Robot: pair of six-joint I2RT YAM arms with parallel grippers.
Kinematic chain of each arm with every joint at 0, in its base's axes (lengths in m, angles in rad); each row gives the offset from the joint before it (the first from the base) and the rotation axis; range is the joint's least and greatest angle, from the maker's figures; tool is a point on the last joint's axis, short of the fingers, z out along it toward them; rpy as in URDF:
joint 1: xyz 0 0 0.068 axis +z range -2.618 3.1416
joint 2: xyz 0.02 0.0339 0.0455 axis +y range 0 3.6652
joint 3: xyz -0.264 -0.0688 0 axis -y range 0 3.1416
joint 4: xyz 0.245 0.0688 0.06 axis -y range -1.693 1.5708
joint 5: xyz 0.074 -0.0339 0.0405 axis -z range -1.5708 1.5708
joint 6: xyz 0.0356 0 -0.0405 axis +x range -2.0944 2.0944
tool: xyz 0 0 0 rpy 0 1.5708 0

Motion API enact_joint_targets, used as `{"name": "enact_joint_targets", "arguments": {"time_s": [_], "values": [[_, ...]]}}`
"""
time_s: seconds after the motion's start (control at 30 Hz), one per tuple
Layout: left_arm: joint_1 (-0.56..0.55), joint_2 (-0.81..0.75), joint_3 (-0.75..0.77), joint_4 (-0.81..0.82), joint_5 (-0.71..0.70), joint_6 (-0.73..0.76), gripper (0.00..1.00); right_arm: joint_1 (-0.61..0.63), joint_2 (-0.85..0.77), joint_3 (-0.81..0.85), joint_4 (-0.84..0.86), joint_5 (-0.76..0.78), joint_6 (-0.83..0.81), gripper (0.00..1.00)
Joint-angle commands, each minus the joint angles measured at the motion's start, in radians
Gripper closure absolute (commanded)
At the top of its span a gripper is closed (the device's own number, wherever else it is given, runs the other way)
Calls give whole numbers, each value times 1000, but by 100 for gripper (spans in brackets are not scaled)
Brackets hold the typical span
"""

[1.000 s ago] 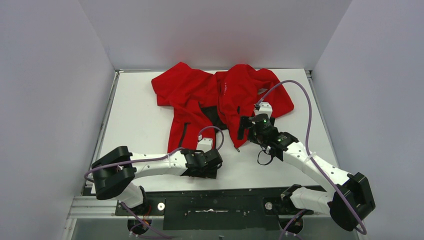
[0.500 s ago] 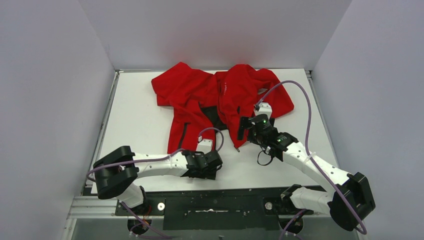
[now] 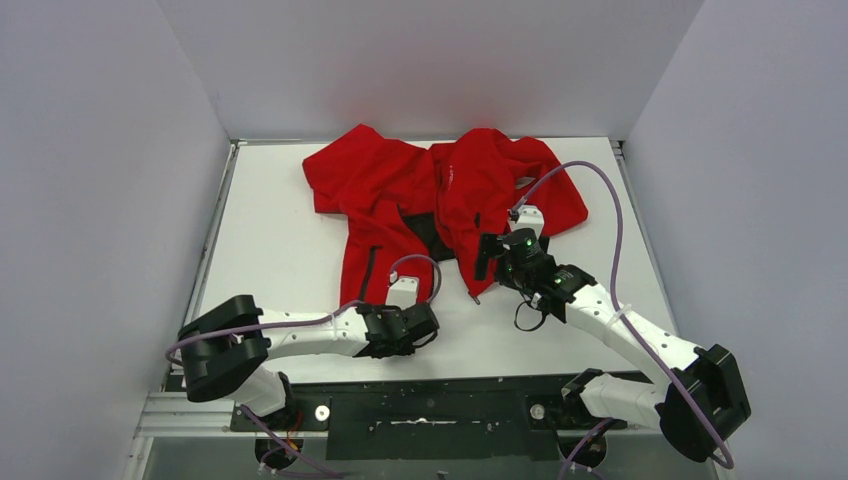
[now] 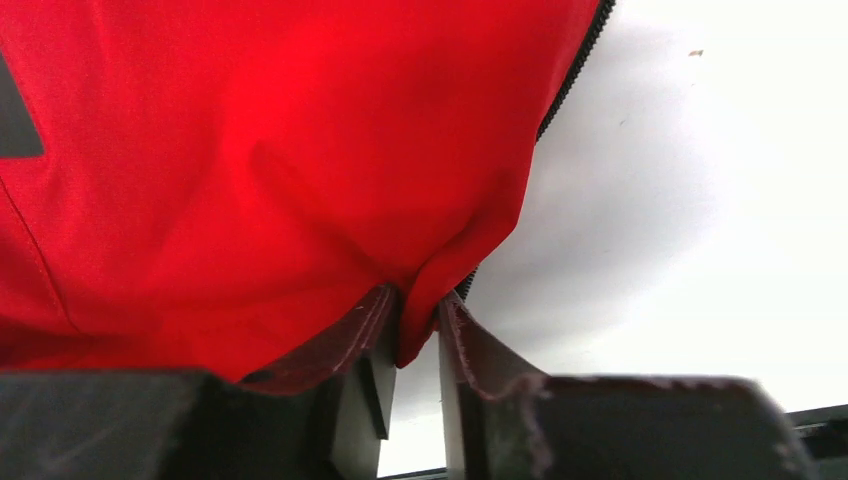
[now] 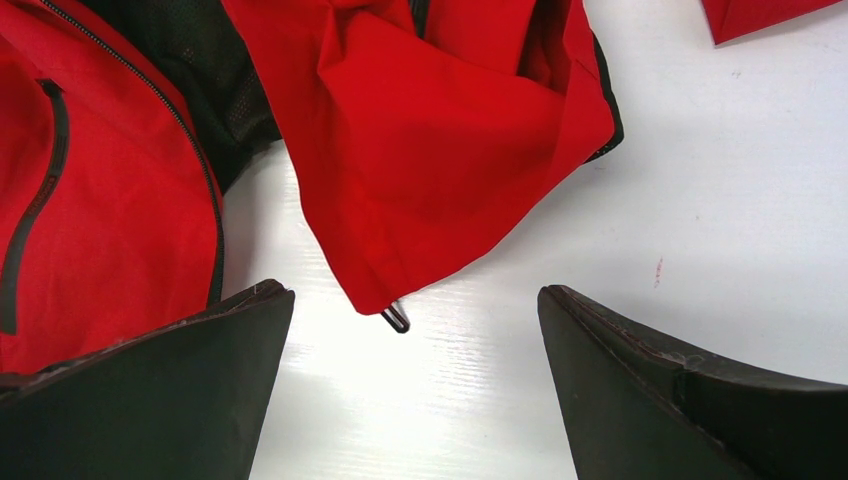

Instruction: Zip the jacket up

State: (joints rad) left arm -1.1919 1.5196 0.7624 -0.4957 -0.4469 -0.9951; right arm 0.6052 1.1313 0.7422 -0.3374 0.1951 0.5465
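The red jacket (image 3: 430, 200) lies open on the white table (image 3: 280, 250), its dark lining (image 5: 200, 70) showing between the two front panels. My left gripper (image 3: 388, 308) is at the bottom hem of the left panel. In the left wrist view it (image 4: 420, 300) is shut on a fold of the jacket (image 4: 250, 150) next to the dark zipper teeth (image 4: 570, 80). My right gripper (image 5: 415, 292) hangs open just above the right panel's lower corner (image 5: 430, 150), where a small zipper pull (image 5: 395, 318) sticks out. Nothing is between its fingers (image 5: 180, 380).
White walls close the table in at the left, back and right. A dark slanted pocket zip (image 5: 30, 220) runs down the left panel. Purple cables (image 3: 600, 200) loop over both arms. A black rail (image 3: 430, 400) lines the near edge.
My left gripper has shut on the hem of the left panel and shifted slightly left. The right arm has held still and open.
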Motion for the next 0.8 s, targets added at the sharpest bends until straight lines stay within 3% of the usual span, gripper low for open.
{"name": "enact_joint_targets", "arguments": {"time_s": [0.0,0.07,0.43,0.77], "values": [[-3,81,-68,71,128,-47,89,13,-4,8,43,17,8,0],[-2,86,-67,74,128,-44,100,14,-7,8,41,19,9,0],[-1,17,-69,60,92,-44,100,19,-2,11,36,8,14,0],[19,-254,-174,186,24,-51,100,10,17,15,12,-50,-45,0]]}}
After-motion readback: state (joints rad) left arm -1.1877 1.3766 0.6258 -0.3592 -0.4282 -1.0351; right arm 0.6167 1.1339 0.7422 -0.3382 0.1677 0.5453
